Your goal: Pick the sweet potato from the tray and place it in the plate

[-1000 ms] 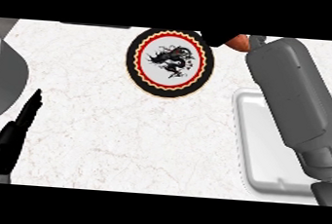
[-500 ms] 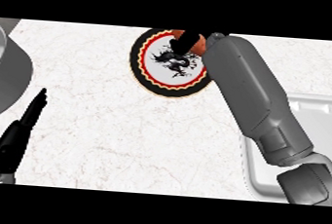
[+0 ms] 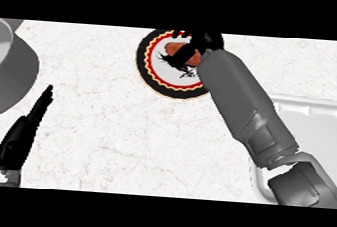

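While the right hand [image 3: 199, 44] reached to the surface's far edge, its fingers [image 3: 181, 63] were curled round the sweet potato [image 3: 177, 49], which hung directly over the plate [image 3: 154, 70] with its long axis seemingly slanting toward the far left. The tray [image 3: 324, 121] sat at the right edge, behind the forearm. Resting open at the near left corner, the left hand [image 3: 22, 135] was well apart, so the release probably fell to the right hand.

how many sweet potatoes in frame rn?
1. The orange-brown sweet potato is over the round black-and-red rimmed plate at top centre, under the black right hand. The right forearm covers part of the white tray, so more could be hidden.
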